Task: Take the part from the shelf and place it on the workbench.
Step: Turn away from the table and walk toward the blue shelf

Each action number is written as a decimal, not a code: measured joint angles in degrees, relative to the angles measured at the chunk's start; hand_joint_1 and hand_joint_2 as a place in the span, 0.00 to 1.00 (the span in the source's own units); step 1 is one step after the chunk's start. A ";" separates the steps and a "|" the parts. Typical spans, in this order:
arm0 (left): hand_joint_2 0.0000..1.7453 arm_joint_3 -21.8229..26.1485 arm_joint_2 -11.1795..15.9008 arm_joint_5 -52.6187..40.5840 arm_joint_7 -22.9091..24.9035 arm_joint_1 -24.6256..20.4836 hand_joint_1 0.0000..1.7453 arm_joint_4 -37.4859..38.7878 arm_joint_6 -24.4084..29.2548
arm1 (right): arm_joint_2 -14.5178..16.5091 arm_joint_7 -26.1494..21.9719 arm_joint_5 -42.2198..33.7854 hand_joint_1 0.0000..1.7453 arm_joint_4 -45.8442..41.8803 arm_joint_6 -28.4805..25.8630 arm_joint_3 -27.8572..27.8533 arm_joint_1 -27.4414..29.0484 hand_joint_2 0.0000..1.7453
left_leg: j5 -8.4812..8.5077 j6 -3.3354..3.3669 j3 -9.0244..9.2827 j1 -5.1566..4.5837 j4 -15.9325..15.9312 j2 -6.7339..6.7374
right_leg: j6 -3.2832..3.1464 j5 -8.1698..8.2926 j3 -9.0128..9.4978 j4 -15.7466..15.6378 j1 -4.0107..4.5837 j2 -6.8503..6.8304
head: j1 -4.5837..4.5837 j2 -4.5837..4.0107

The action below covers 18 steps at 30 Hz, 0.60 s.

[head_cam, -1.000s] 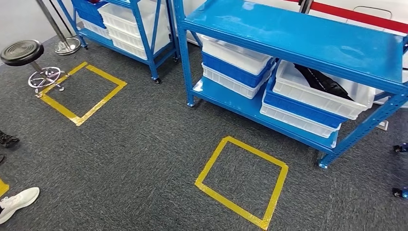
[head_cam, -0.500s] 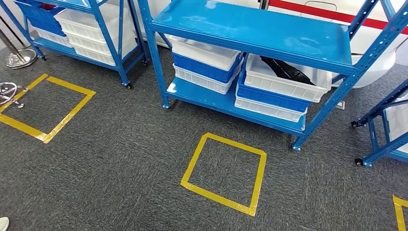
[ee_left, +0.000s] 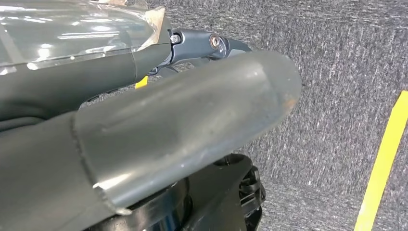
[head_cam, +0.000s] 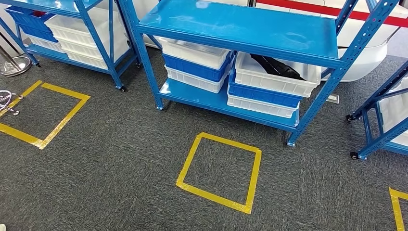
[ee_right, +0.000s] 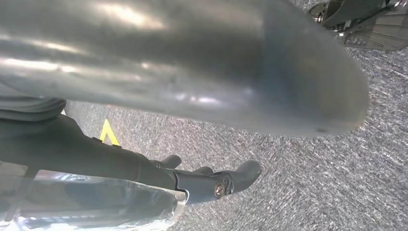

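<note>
The black part [head_cam: 276, 66] lies in a white bin [head_cam: 269, 79] on the lower level of the blue shelf [head_cam: 240, 24], right of centre in the head view. That bin sits on a blue bin and another white one. A second stack of white and blue bins [head_cam: 195, 60] stands beside it. My left hand [ee_left: 183, 125] hangs over grey carpet, its thumb straight and its dark fingers [ee_left: 211, 43] apart from it, holding nothing. My right hand [ee_right: 192, 62] also hangs over carpet with its fingers [ee_right: 216, 180] apart from the thumb and nothing in it.
A yellow tape square [head_cam: 219, 171] marks the carpet in front of the shelf. Another blue shelf with bins [head_cam: 72, 29] stands to the left and a wheeled one [head_cam: 385, 110] to the right. A second tape square [head_cam: 43, 113] and a stool base [head_cam: 5, 98] lie far left.
The camera has turned: the whole scene slid left, bringing the shelf and tape square to the centre. The stool seat and a person's shoes left the picture; a shelf entered at right.
</note>
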 joint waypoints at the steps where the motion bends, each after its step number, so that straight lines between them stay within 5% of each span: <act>1: 0.00 0.00 0.00 0.00 -0.05 0.01 0.00 0.00 0.03 | 0.00 -0.07 0.07 0.00 0.00 -0.02 0.00 0.01 0.00 | 0.05 -0.10 -0.01 0.03 -0.04 0.00 | -0.17 0.00 -0.03 0.01 0.05 0.00 | 0.01 0.00; 7: 0.00 0.00 -0.03 0.00 -0.25 0.01 0.00 0.00 0.08 | -0.02 -0.20 0.55 0.00 -0.01 -0.07 0.00 0.03 0.00 | 0.05 -1.21 -0.03 0.14 -0.09 0.01 | -0.23 0.01 -0.13 0.04 0.31 -0.01 | 0.02 0.00; 18: 0.00 0.00 -0.09 0.02 -0.31 0.00 0.00 0.00 -0.10 | -0.04 -0.20 1.14 0.00 0.00 -0.05 0.04 0.03 0.00 | 0.01 -1.44 -0.04 -0.38 -0.03 0.01 | -0.19 0.04 -0.11 0.04 -0.08 -0.01 | 0.03 0.00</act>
